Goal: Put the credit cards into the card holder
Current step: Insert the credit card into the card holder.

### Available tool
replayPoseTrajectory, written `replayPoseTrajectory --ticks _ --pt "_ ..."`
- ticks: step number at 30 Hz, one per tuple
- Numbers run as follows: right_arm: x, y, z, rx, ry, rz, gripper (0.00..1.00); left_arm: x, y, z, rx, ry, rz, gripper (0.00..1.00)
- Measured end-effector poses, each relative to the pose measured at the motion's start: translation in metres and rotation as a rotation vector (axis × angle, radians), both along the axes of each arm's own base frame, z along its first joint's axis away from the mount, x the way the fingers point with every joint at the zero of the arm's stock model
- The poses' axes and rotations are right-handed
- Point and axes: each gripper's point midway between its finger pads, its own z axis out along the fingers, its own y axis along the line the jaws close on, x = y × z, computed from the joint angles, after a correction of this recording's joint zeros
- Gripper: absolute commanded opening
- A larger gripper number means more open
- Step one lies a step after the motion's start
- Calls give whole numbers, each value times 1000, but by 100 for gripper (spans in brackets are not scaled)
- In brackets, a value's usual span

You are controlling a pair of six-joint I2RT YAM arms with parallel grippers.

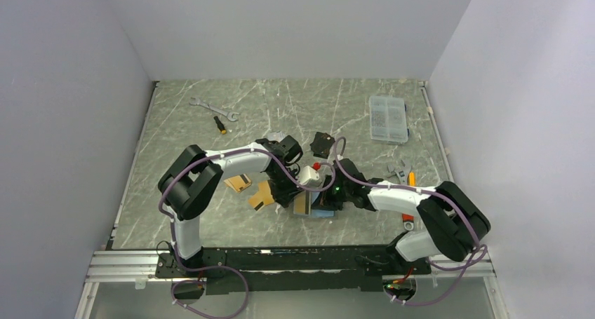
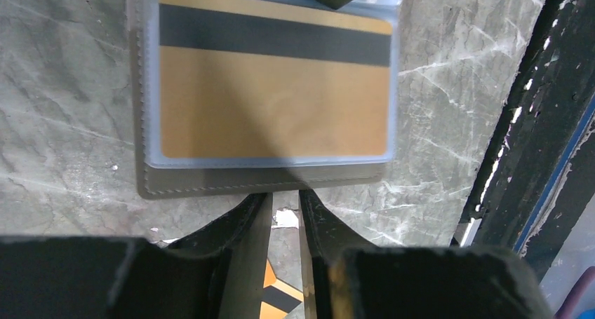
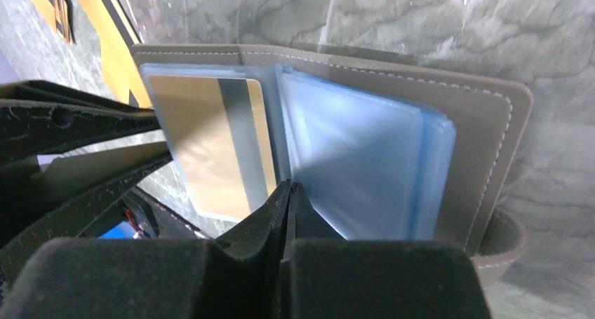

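Gold-orange black-striped credit card (image 2: pixel 273 102) sits in a pale blue sleeve (image 2: pixel 151 123) of the open grey-taupe card holder (image 2: pixel 210 186). Its long axis runs crosswise, just ahead of the slightly parted, empty left pincer (image 2: pixel 284 198). The shut right pincer (image 3: pixel 289 187) touches the sleeves.

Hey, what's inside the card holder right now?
The open card holder holds one gold card with a black stripe, in a clear blue sleeve. The facing sleeves look empty, but they lie stacked, so the ones underneath are covered.

Plain pale grey walls (image 1: pixel 295 24) enclose a grey marble-patterned table (image 1: pixel 295 98) under even light
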Motion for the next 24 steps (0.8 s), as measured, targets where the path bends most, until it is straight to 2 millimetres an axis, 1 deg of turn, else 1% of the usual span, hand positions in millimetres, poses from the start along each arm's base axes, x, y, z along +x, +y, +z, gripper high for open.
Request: replayPoseTrajectory --ticks 5,12,17,22,24 --pt "-6 -4 4 4 15 13 0 0 1 0 0 -6 -20 27" --pt "-2 -10 6 -25 18 7 0 -6 7 1 22 14 -28 27" --pt "8 -3 9 -28 6 13 0 -7 11 2 38 22 -29 27" --pt "1 3 0 -47 32 42 0 -3 7 6 34 15 -31 27" --pt "1 7 2 -43 29 50 0 -2 7 6 35 17 -33 27"
